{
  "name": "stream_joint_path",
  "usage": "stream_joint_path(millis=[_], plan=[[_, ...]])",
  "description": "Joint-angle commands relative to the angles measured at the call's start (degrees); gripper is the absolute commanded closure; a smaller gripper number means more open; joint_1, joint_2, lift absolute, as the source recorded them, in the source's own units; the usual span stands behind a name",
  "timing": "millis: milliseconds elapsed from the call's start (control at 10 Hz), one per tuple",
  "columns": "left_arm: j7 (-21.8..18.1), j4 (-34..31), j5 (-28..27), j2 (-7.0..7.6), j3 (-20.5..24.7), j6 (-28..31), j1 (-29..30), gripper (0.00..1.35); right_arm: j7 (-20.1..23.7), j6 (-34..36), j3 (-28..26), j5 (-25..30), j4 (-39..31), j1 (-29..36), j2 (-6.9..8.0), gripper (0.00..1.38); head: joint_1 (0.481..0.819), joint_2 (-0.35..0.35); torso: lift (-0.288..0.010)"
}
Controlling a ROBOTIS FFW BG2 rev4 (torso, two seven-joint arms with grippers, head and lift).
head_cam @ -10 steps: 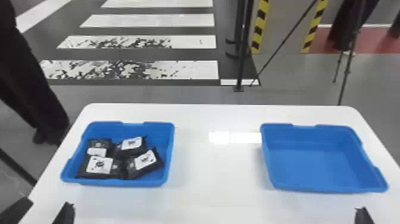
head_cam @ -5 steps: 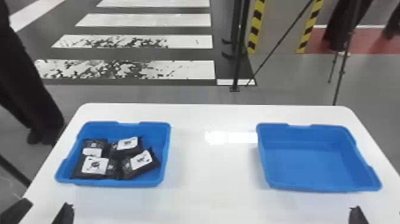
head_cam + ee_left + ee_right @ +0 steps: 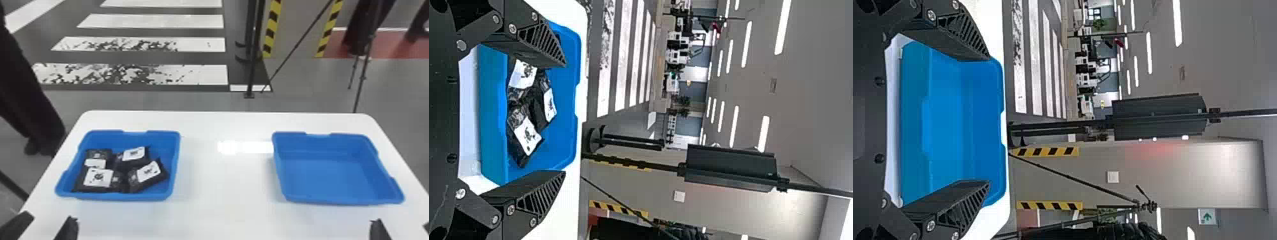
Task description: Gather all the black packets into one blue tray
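Four black packets (image 3: 98,177) sit in left blue tray (image 3: 105,139), gathering looks done, none seemingly left; left gripper (image 3: 564,119) part open, right gripper (image 3: 988,120) wide.

White-striped grey floor (image 3: 191,102), hazard-taped wall (image 3: 1178,175), bright ceiling lights (image 3: 783,27)

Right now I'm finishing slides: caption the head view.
White-labelled black packets in one blue tray, another blue tray to its right.

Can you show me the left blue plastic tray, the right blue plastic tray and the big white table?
Left blue plastic tray (image 3: 118,197): head view, its near rim.
Right blue plastic tray (image 3: 322,178): head view, its inside floor.
Big white table (image 3: 223,191): head view, its top between the trays.
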Motion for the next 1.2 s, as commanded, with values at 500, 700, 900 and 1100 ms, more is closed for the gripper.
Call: stream_joint_path(millis=[500, 700, 900, 1100], plan=[[-0.35, 0.59, 0.31, -0.09, -0.13, 1.10, -0.58, 0.29, 0.00, 0.00, 0.11, -0.14, 0.12, -0.32, 0.05, 0.15, 0.695, 0.004, -0.110], [-0.53, 0.59, 0.31, 0.00, -0.24, 1.38, -0.86, 0.29, 0.00, 0.00, 0.11, -0.25, 0.26, -0.46, 0.05, 0.15, 0.695, 0.005, -0.110], [-0.53, 0.59, 0.20, 0.00, -0.36, 1.38, -0.86, 0.30, 0.00, 0.00, 0.23, -0.59, 0.26, -0.60, 0.05, 0.15, 0.695, 0.001, -0.110], [-0.62, 0.59, 0.20, 0.00, -0.36, 1.52, -1.00, 0.30, 0.00, 0.00, 0.23, -0.59, 0.26, -0.60, 0.05, 0.15, 0.695, -0.001, -0.110]])
